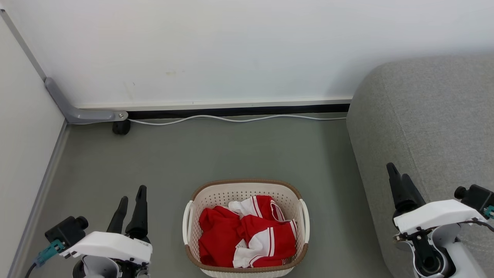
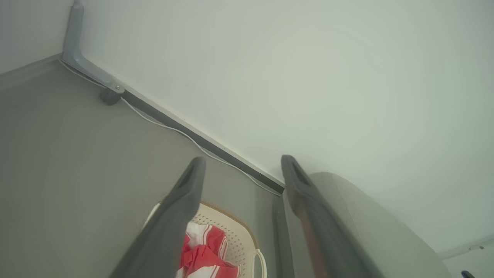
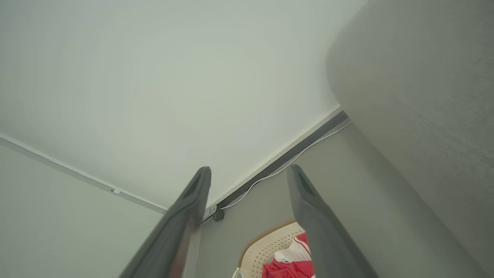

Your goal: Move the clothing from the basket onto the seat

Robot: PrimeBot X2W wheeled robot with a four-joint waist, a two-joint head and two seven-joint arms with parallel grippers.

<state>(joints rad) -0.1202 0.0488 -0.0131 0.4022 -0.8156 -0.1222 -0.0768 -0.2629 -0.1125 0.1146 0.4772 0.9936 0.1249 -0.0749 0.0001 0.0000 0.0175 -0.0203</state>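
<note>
The cream basket point(image 1: 200, 200) with a brown rim stands on the grey floor at the bottom centre of the head view. Red and white clothing point(image 1: 239, 235) lies crumpled inside it. The grey sofa point(image 1: 428, 127) rises at the right. My left gripper point(image 1: 133, 197) is left of the basket, open and empty. My right gripper point(image 1: 397, 172) hangs in front of the sofa, right of the basket, open and empty. The left wrist view shows the gripper point(image 2: 241, 164), the basket point(image 2: 239, 231), the clothing point(image 2: 202, 251) and the sofa point(image 2: 370, 224). The right wrist view shows the gripper point(image 3: 249, 173), the basket point(image 3: 266, 241) and the clothing point(image 3: 289, 264).
A white wall point(image 1: 231, 50) runs behind, with a white cable point(image 1: 231, 119) along the dark skirting. A grey bracket with a black caster point(image 1: 120, 127) sits in the left corner. A second wall point(image 1: 23, 146) closes the left side.
</note>
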